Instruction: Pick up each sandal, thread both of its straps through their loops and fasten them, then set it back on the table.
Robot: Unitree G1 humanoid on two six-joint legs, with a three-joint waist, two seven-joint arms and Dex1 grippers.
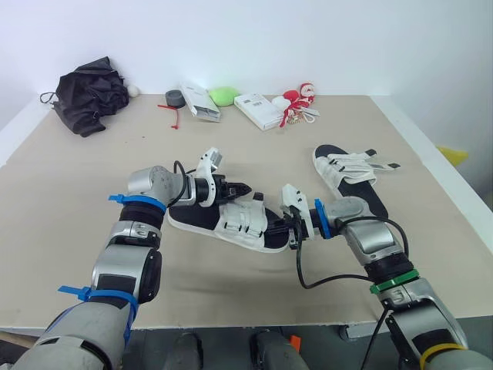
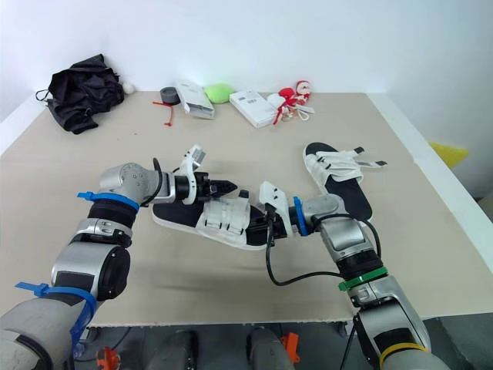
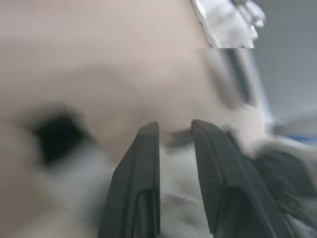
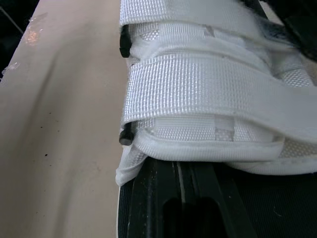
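Note:
A white sandal with a black footbed [image 1: 231, 220] lies across the middle of the table, both straps [image 4: 198, 84] folded over its upper. My right gripper [image 1: 283, 233] is at its toe end, shut on top of the footbed. My left gripper [image 1: 246, 187] hovers just above the sandal's middle, pointing right, its fingers [image 3: 143, 148] a narrow gap apart with nothing between them. A second sandal [image 1: 350, 177] lies further right, its straps loose and trailing to the side.
Along the far edge sit a black crumpled cloth [image 1: 91, 94], a tape roll [image 1: 174, 97], two white boxes [image 1: 200, 102] [image 1: 259, 110], a green object [image 1: 223, 95] and a red-and-white toy [image 1: 299, 100]. The table's right edge [image 1: 447, 185] runs close behind the second sandal.

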